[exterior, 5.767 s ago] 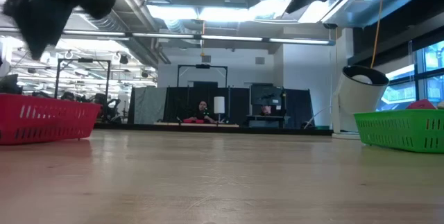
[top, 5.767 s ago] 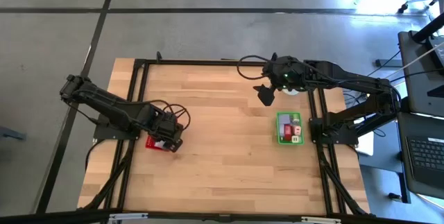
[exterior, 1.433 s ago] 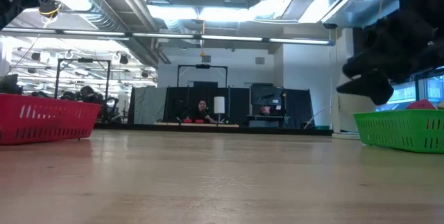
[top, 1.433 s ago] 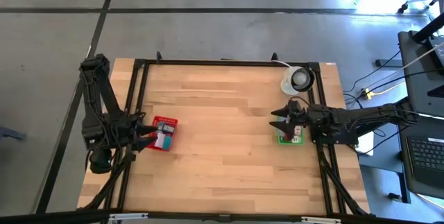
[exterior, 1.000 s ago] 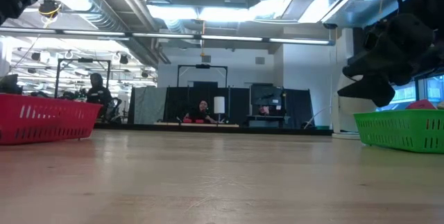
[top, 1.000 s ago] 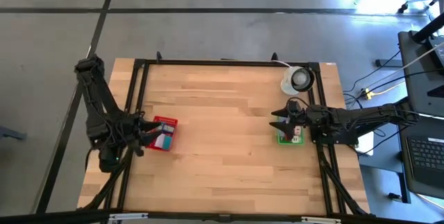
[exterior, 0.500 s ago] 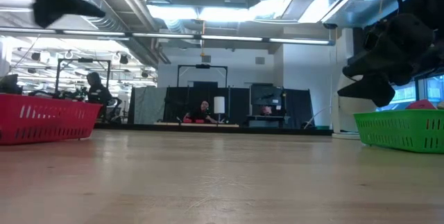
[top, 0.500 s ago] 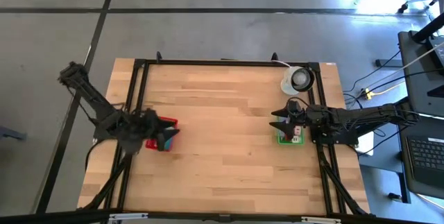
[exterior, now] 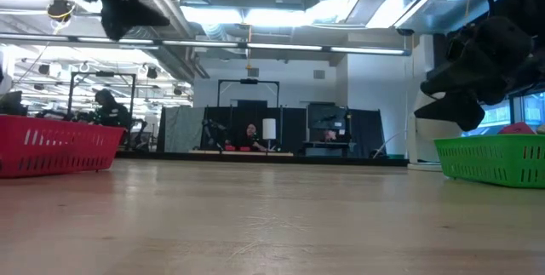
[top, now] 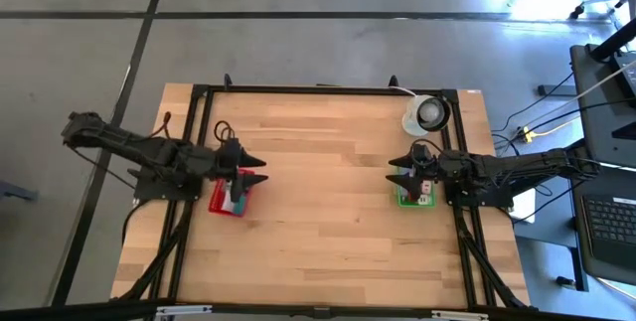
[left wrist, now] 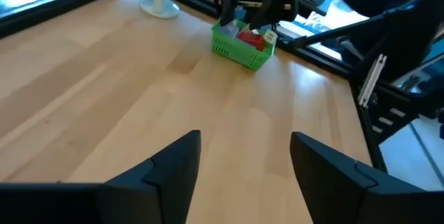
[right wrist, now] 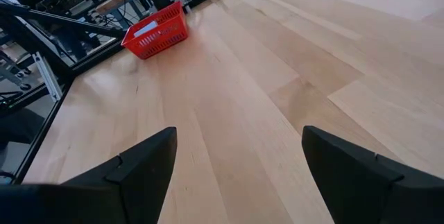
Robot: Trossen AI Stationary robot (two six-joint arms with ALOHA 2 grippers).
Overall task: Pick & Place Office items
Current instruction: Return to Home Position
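High view: on the wooden table [top: 318,222], the left gripper [top: 259,171] is hanging, fingers apart, over the red basket [top: 220,206]. The right gripper [top: 392,170], fingers apart too, is hanging by the green basket [top: 401,199] holding office items [left wrist: 251,38]. A person [exterior: 249,135] is sitting far back.

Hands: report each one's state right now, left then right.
Left hand: open, holding nothing, by the red basket.
Right hand: open, holding nothing, by the green basket.

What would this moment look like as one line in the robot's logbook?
left claw: open, empty, raised over red basket | right claw: open, empty, raised over green basket | small items: in green basket
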